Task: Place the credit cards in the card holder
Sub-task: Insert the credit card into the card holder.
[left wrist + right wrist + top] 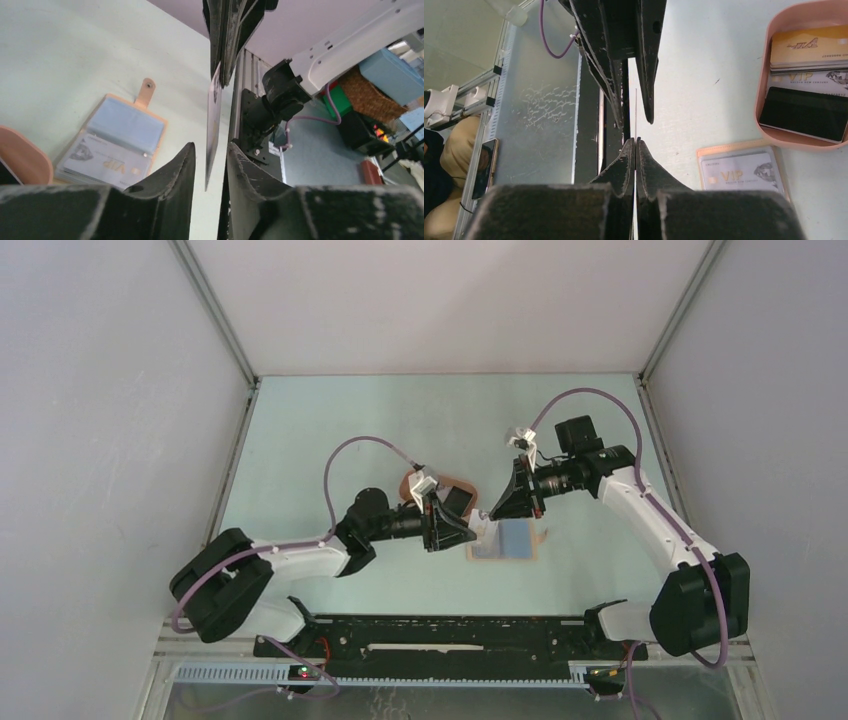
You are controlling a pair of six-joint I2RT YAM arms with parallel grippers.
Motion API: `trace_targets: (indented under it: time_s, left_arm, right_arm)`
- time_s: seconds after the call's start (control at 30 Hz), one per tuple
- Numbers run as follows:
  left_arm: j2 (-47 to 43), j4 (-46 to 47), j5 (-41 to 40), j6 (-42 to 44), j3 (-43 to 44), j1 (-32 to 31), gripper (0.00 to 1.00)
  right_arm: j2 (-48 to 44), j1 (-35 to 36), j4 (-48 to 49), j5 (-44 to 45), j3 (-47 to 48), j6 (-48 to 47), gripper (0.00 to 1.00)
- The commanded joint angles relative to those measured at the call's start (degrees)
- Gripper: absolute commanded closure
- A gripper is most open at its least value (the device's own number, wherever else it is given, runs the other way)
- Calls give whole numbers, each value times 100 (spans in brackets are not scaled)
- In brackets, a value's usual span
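Above the table's middle, the right gripper (635, 142) is clamped on a card (214, 115); the left gripper (211, 152) stands parted around it, not touching. The holder (120, 132) lies open beneath. Advise levelling card before insertion.

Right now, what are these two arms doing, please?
The right arm's fingers are shut on one credit card, held in the air; the left arm's fingers stand open around it. It looks like a handover. The card holder lies open on the table, one card inside. More cards lie in the pink tray.
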Motion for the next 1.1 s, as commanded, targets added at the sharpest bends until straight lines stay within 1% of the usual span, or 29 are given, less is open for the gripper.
trace_targets:
  time_s: [0.0,0.03,0.1,0.2,0.3,0.33,0.37,0.4,0.5,0.53,0.7,0.8,0.9,1.07]
  left_arm:
    - [-562,114,-320,222,-104,84,58]
    - [-702,87,-455,311,-213,87,53]
    - [-1057,-86,-724,559,-403,80,47]
    - [-1565,-328,-1339,1002,-686,72,34]
    - [-1948,-300,-2018,1341,-979,53,21]
    - [-2025,-205,-2237,1384,-1065,47,16]
    - [-2072,-41,-2411,1374,-1171,54,5]
    - [-2071,234,-2539,1303,-1279,50,1]
    - [-1786,1392,-3118,688,-1623,83,0]
    - [-1632,1608,-3043,657,-1654,107,0]
    - [-670,1715,-2854,721,-1462,-18,0]
    - [-155,2207,-3393,943,-1543,-490,2]
    - [436,2919,-4127,833,-1718,-934,6]
    - [886,2906,-5120,573,-1642,-1417,13]
  right_arm:
    - [-40,-117,-200,8,204,-156,100]
    - [-36,-230,-172,-52,182,-46,100]
    - [-72,-494,104,-129,-20,410,100]
    - [-205,-787,619,208,-523,997,100]
    - [-195,-1160,1067,433,-930,1516,100]
    - [-147,-1298,1185,484,-1032,1656,100]
    - [-61,-1448,1219,515,-1084,1710,100]
    - [73,-1530,1191,536,-1100,1726,100]
    - [511,-1901,1130,620,-1094,1769,100]
    - [636,-1953,1119,693,-1078,1786,100]
    - [1299,-2053,750,990,-799,1654,100]
    - [1503,-2064,774,1063,-795,1691,100]
    - [1643,-2063,844,1041,-800,1746,100]
    - [1870,-2070,902,1054,-795,1778,100]
